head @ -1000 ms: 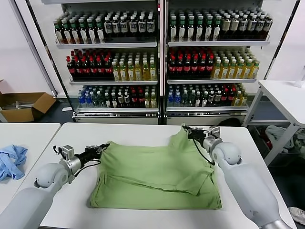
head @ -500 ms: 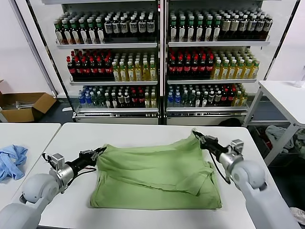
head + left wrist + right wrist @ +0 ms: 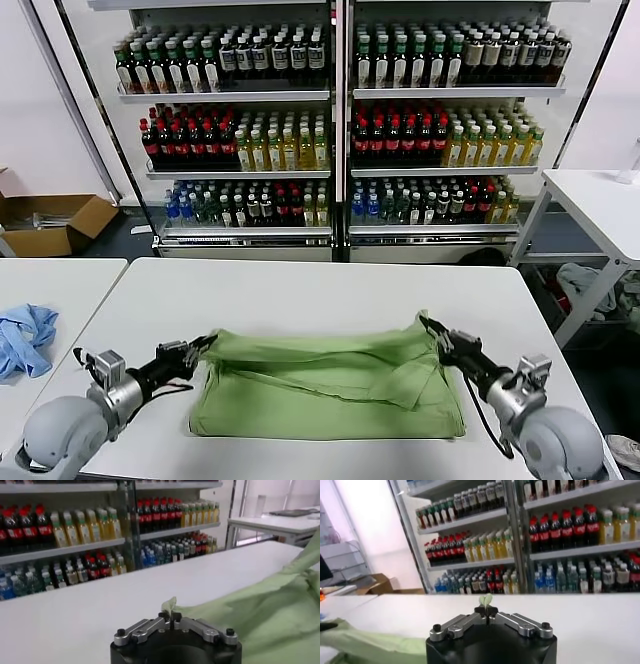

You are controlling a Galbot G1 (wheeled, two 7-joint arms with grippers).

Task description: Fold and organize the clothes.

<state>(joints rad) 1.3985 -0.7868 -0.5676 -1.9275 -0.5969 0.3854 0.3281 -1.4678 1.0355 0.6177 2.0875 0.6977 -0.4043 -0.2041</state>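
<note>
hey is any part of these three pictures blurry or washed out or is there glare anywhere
Head view: evenly lit and sharp, the green polo shirt casting only a thin shadow on the white table. Left wrist view: the left gripper is crisp, the drink shelves behind are soft. Right wrist view: the wall beside the shelves is washed out bright, and the right gripper stays sharp.

Bottle-stocked shelves [image 3: 335,120] behind white table [image 3: 300,290]
</note>
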